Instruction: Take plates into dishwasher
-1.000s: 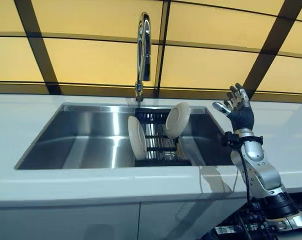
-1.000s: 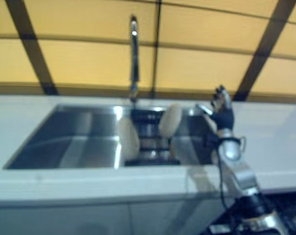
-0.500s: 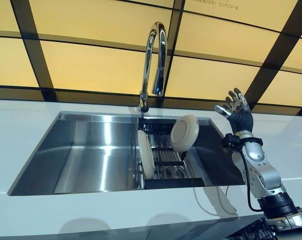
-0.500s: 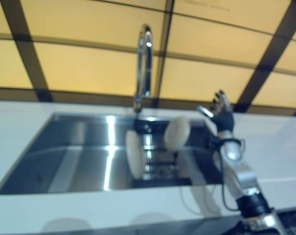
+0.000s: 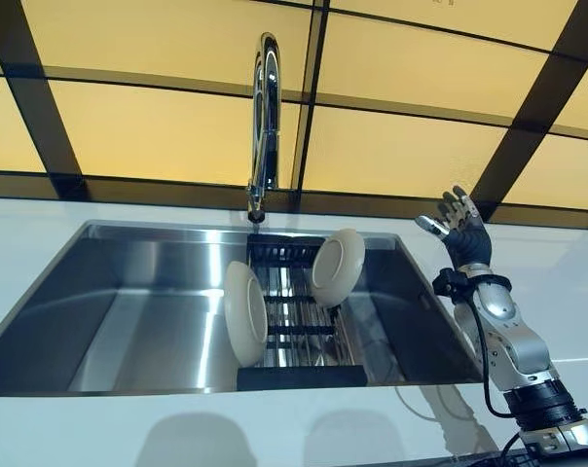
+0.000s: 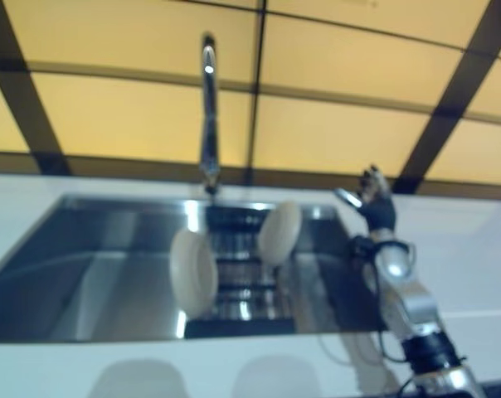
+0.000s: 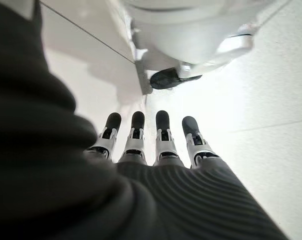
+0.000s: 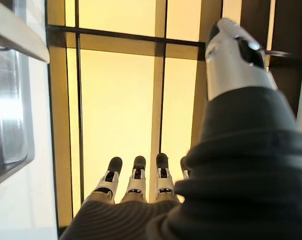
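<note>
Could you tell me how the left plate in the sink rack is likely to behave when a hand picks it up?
The left plate looks like glazed ceramic, so probably rigid, smooth and breakable if knocked. It stands on edge in the rack, so a sideways nudge could tip it. The right hand is open, apart from both plates.

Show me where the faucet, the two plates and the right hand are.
faucet (image 5: 264, 117), left eye view, its neck
left plate (image 5: 245, 313), left eye view, its face
right plate (image 5: 337, 268), left eye view, its back
right hand (image 5: 463, 236), left eye view, its palm

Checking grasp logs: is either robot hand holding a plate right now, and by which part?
Nothing is held. The right robot hand is raised open beside the sink; the left robot hand is open too. Both plates stand in the rack.
</note>
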Robot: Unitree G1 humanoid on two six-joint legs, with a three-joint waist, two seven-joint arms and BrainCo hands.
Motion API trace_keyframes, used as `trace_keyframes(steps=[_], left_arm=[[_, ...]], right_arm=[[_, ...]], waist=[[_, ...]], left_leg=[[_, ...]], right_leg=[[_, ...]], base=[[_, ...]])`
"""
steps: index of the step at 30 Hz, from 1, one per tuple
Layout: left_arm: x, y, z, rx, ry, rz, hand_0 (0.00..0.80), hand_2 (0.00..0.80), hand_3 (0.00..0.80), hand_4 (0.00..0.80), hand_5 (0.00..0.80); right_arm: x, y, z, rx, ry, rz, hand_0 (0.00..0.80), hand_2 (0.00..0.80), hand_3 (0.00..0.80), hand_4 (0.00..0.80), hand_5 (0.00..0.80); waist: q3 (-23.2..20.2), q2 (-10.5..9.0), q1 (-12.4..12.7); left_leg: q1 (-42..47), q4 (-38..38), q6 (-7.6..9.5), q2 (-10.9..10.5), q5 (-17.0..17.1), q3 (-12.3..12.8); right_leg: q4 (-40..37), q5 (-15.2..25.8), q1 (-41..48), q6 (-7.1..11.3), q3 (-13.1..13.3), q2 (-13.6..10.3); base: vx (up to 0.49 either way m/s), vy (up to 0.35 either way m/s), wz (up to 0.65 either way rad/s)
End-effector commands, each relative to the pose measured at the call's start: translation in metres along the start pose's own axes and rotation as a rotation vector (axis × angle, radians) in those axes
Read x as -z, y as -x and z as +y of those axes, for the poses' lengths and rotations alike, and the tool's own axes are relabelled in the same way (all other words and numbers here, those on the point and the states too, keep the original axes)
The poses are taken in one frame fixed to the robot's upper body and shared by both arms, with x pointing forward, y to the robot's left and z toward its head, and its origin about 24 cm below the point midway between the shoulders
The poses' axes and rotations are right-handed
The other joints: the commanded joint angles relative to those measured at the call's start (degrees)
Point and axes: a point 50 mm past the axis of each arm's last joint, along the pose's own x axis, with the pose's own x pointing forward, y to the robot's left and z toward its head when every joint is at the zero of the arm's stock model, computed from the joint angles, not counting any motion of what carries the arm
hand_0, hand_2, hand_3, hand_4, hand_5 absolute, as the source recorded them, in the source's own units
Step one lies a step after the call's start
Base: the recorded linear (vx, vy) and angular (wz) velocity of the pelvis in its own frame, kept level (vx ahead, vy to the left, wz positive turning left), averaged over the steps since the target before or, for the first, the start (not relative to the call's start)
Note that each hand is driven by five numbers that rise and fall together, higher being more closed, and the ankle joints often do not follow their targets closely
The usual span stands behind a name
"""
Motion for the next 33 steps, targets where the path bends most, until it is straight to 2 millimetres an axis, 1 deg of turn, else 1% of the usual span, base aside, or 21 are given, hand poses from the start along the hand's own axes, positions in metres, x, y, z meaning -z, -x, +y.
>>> trace_keyframes(steps=[1, 6, 8, 12, 13, 15, 16, 24, 29, 33], left_arm=[[-0.008, -0.002, 0.003, -0.011, 0.007, -0.003, 0.0, 0.0, 0.0, 0.0, 0.0], [-0.01, -0.002, 0.0, 0.002, -0.007, -0.015, 0.0, 0.0, 0.0, 0.0, 0.0], [-0.015, -0.002, -0.001, 0.009, -0.015, -0.03, 0.0, 0.0, 0.0, 0.0, 0.0], [-0.017, -0.002, 0.0, 0.011, -0.018, -0.038, 0.0, 0.0, 0.0, 0.0, 0.0], [-0.018, -0.002, -0.001, 0.01, -0.018, -0.043, 0.0, 0.0, 0.0, 0.0, 0.0], [-0.018, -0.002, -0.001, 0.009, -0.018, -0.046, 0.0, 0.0, 0.0, 0.0, 0.0], [-0.018, -0.002, -0.001, 0.007, -0.02, -0.048, 0.0, 0.0, 0.0, 0.0, 0.0], [-0.015, -0.002, 0.005, -0.004, -0.034, -0.03, 0.0, 0.0, 0.0, 0.0, 0.0], [-0.015, -0.002, 0.006, -0.005, -0.038, -0.032, 0.0, 0.0, 0.0, 0.0, 0.0], [-0.015, -0.002, 0.007, -0.006, -0.041, -0.03, 0.0, 0.0, 0.0, 0.0, 0.0]], right_arm=[[-0.022, -0.01, 0.009, -0.042, -0.029, -0.07, 0.0, 0.0, 0.0, 0.0, 0.0], [-0.014, -0.01, 0.013, -0.061, -0.022, -0.011, 0.0, 0.0, 0.0, 0.0, 0.0], [-0.007, -0.011, 0.017, -0.084, -0.028, 0.039, 0.0, 0.0, 0.0, 0.0, 0.0], [0.003, -0.01, 0.02, -0.117, -0.021, 0.123, 0.0, 0.0, 0.0, 0.0, 0.0], [0.009, -0.01, 0.02, -0.14, -0.006, 0.173, 0.0, 0.0, 0.0, 0.0, 0.0], [0.013, -0.01, 0.02, -0.154, 0.005, 0.211, 0.0, 0.0, 0.0, 0.0, 0.0], [0.019, -0.01, 0.019, -0.176, 0.018, 0.262, 0.0, 0.0, 0.0, 0.0, 0.0], [0.038, -0.013, 0.011, -0.205, 0.025, 0.446, 0.0, 0.0, 0.0, 0.0, 0.0], [0.048, -0.01, 0.011, -0.216, -0.017, 0.514, 0.0, 0.0, 0.0, 0.0, 0.0], [0.05, -0.01, 0.012, -0.213, -0.037, 0.529, 0.0, 0.0, 0.0, 0.0, 0.0]], waist=[[-2.2, 0.36, 2.6], [-1.8, 0.43, 2.7], [-1.3, 0.49, 2.7], [-1.1, 0.47, 2.7], [-1.1, 0.33, 2.8], [-1.1, 0.24, 2.9], [-1.0, 0.04, 3.0], [-0.9, -0.82, 3.6], [-0.8, -1.06, 4.0], [-0.8, -1.25, 4.2]], left_leg=[[0.7, -0.2, 2.97, -2.6, -3.7, -0.9], [0.4, 0.1, 2.33, -2.1, -3.4, -1.4], [0.3, 0.2, 2.05, -2.0, -3.2, -1.6], [0.5, 0.2, 1.78, -1.8, -3.1, -1.6], [0.6, 0.2, 1.63, -1.8, -3.1, -1.6], [0.6, 0.2, 1.56, -1.7, -3.0, -1.7], [0.6, 0.2, 1.46, -1.6, -3.0, -1.7], [0.7, 0.1, 1.18, -1.5, -2.9, -1.9], [1.0, 0.1, 1.17, -1.5, -3.0, -1.9], [1.0, 0.1, 1.24, -1.6, -3.0, -2.0]], right_leg=[[2.0, 0.6, -2.2, 2.53, 0.0, -0.9], [1.9, -0.2, -1.6, 1.79, 0.3, -0.6], [2.1, -0.6, -1.4, 1.45, 0.1, -0.5], [2.0, -0.9, -0.8, 1.17, -0.2, -0.3], [1.8, -0.9, -0.5, 1.07, -0.5, -0.2], [1.8, -1.0, -0.4, 1.0, -0.7, -0.2], [1.8, -1.1, -0.2, 0.92, -1.0, -0.2], [1.7, -1.6, 0.5, 0.66, -1.7, -0.1], [2.1, -2.1, 1.0, 0.55, -2.4, -0.1], [2.3, -2.2, 1.1, 0.56, -2.5, -0.2]], base=[[0.058, -0.102, 0.17], [0.033, -0.075, 0.08], [0.02, -0.062, 0.1], [0.035, -0.028, 0.06], [0.034, -0.024, 0.01], [0.036, -0.025, 0.01], [0.038, -0.023, 0.02], [0.018, -0.003, 0.01], [0.048, 0.008, 0.01], [0.015, 0.0, 0.01]])
